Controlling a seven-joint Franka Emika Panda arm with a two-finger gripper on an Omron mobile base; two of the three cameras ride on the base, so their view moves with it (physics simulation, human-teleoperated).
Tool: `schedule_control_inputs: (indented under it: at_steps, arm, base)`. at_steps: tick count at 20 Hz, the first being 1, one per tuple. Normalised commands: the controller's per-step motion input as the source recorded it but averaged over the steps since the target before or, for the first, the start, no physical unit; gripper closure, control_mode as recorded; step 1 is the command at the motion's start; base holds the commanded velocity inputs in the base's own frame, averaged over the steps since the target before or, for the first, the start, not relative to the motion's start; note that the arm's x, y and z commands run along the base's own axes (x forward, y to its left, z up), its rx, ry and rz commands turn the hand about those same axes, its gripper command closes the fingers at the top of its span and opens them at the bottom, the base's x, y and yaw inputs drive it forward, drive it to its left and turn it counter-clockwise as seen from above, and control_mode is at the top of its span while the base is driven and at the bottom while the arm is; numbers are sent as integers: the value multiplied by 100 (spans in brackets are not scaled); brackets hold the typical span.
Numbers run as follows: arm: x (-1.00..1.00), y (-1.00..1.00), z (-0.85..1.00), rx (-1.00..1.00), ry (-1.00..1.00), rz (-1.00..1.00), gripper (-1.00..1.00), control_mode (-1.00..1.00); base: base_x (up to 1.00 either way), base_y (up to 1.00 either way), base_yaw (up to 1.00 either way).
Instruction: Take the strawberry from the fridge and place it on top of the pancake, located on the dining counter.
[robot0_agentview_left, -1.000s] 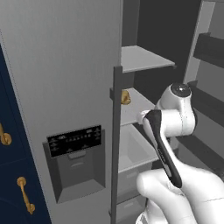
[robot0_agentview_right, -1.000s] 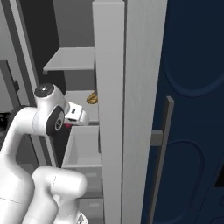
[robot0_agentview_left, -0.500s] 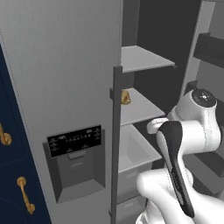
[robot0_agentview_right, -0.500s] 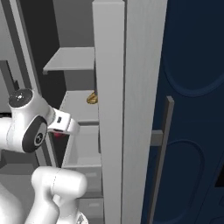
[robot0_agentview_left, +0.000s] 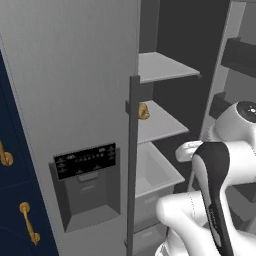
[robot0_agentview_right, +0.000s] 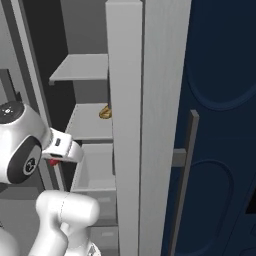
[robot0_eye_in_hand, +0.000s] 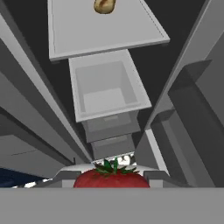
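The strawberry sits right between the jaws, at the near end of the hand view, with a pale finger block pressed close on each side of it. The jaws are clamped on it, held a little apart by the fruit itself. It is a rounded red berry with a dimpled skin and a tuft of dark green leaves on its top edge; only its upper part shows above the bottom of the hand view. In the right base view a small spot of the same red shows under the white hand, at the gripper, which hangs in front of the open fridge.

Ahead of the jaws, well apart from them, lies the fridge's inside: an open grey bin straight in front, two drawer fronts nearer to the jaws below it, and beyond the bin a flat grey shelf. On the far part of that shelf rests a tan-yellow lump, far from the berry. The same lump shows on the middle shelf in both base views, beside the edge of the fridge door.
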Motion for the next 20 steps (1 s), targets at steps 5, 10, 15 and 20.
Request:
schedule_control_inputs:
  at_steps: [5,10,15,20]
  arm:
    - [-1,1,-26,-1,0,0,100,-100]
    - [0,0,0,0,0,0,100,-100]
    - [-24,2,0,0,-4,1,100,-100]
    - [0,0,0,0,0,0,100,100]
  base:
    - [0,0,0]
    - [0,0,0]
    - [0,0,0]
    - [-98,22,0]
